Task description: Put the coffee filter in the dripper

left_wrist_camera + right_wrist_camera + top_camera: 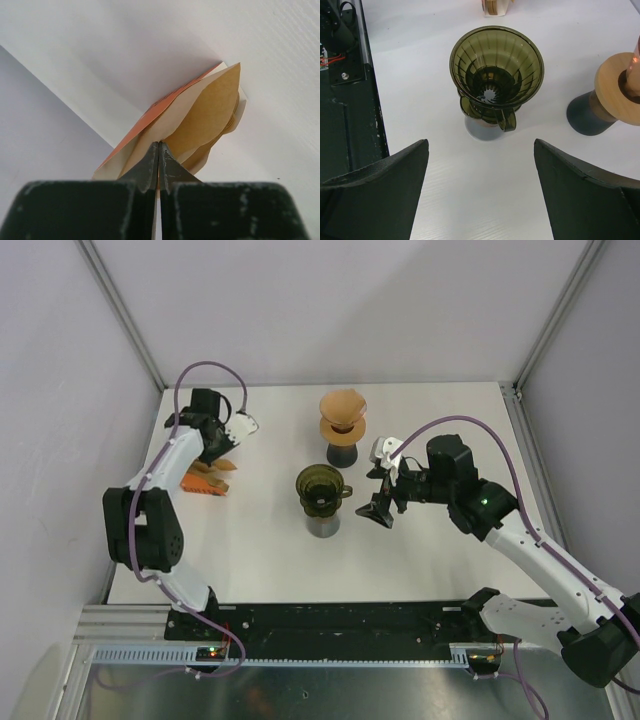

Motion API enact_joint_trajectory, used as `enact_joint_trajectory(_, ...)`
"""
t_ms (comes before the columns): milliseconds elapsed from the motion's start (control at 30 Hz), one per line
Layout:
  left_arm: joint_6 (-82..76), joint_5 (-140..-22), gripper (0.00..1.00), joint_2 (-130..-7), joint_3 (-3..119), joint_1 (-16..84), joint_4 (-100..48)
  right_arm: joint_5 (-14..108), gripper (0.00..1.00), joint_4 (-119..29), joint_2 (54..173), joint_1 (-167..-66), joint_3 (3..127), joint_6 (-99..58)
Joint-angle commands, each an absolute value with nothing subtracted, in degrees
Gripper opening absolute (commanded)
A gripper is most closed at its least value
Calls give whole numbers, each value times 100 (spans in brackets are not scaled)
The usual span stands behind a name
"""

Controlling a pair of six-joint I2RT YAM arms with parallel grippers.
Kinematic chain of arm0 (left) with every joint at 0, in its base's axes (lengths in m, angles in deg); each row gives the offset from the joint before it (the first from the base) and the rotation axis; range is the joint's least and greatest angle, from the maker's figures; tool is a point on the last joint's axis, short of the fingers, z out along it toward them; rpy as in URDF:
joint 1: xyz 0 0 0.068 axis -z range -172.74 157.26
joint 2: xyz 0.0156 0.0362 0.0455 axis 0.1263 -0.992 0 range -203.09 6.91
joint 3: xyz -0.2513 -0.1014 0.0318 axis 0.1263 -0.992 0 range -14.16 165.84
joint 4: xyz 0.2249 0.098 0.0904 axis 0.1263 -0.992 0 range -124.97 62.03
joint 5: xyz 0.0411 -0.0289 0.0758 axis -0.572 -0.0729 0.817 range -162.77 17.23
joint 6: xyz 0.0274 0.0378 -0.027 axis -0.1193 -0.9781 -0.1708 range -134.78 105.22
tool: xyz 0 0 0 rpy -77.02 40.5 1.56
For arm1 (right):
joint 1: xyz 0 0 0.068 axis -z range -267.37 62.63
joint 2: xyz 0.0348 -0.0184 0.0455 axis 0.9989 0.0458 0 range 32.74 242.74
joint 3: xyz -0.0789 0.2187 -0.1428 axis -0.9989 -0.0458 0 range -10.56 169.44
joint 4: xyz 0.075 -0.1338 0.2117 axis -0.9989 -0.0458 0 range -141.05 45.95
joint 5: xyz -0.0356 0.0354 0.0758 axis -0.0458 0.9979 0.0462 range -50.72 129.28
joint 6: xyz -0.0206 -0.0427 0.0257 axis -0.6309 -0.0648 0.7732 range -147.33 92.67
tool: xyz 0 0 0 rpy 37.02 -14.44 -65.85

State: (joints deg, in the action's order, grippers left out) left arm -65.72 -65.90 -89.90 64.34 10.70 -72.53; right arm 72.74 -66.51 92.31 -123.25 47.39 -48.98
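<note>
**Operator:** Which step is in hand?

**Technician:** Pick-up of the coffee filter (210, 115). The left gripper (159, 150) is clenched, its tips meeting on the near edge of the brown paper. The filter fans out directly ahead of the fingertips, and the orange packet (159, 106) lies just behind it. I judge that a filter is pinched. Whether it is one sheet or several cannot be told.

**Operator:** Where is the dripper?

**Technician:** The green dripper (320, 485) stands well apart from the left gripper, off to its right, on a grey base. Nothing lies in its cone. The right gripper (480, 145) is released, jaws wide. The dripper sits straight ahead of it, centred between the fingers but not touched.

**Operator:** What does the next move call for?

**Technician:** In my judgement:
1. Lift the filter out of the packet without dragging neighbouring sheets along.
2. Carry it across to above the cone.
3. Lower it point down, then let go.

The right gripper is well placed to steady the dripper if required.

**Operator:** What is the risk?

**Technician:** Thin paper may slip or fold.
</note>
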Motion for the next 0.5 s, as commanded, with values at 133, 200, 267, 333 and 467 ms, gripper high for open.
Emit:
enact_joint_trajectory(133,-6249,-6734,0,-8279,6512,1256,-7320,7320,91,-6423,9068,-12388,4749,-4779)
enact_joint_trajectory(200,-6129,-6779,0,-8176,6556,1276,-7347,7259,91,-6326,9054,-12399,4746,-4679)
enact_joint_trajectory(267,-6007,-6836,0,-8071,6596,1290,-7376,7171,91,-6201,9050,-12415,4749,-4564)
enact_joint_trajectory(333,-5882,-6899,0,-7973,6641,1311,-7414,7053,91,-6045,9067,-12445,4752,-4430)
enact_joint_trajectory(467,-5631,-7070,0,-7726,6770,1333,-7501,6882,92,-5703,9068,-12496,4747,-4172)
